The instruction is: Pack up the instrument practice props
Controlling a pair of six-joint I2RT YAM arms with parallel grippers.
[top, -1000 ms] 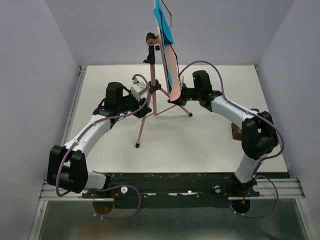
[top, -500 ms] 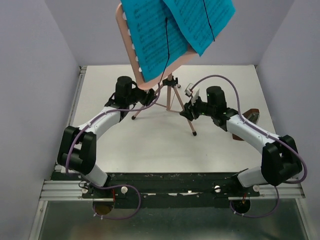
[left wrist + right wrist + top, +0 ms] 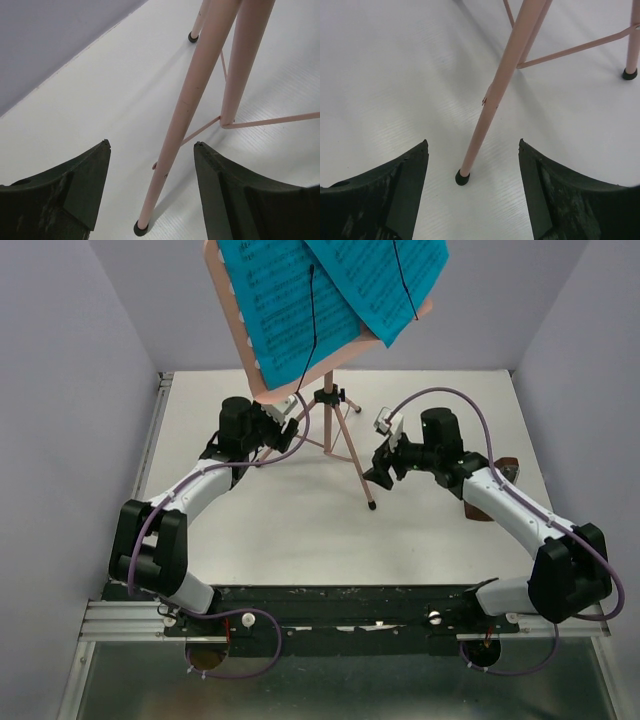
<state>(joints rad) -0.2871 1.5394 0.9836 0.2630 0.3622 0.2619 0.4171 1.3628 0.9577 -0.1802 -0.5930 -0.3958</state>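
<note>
The stand's desk (image 3: 268,392) and blue sheets (image 3: 290,310) run off the top edge. A brown thing (image 3: 508,464) (perhaps the metronome) hides behind the right arm (image 3: 505,508).

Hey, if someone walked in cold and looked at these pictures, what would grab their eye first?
The bright blue printed music sheets at the top of the overhead view, spread on the tall salmon-pink tripod music stand standing mid-way across the white table. The left gripper and right gripper flank it, each open and framing a pink leg.
</note>
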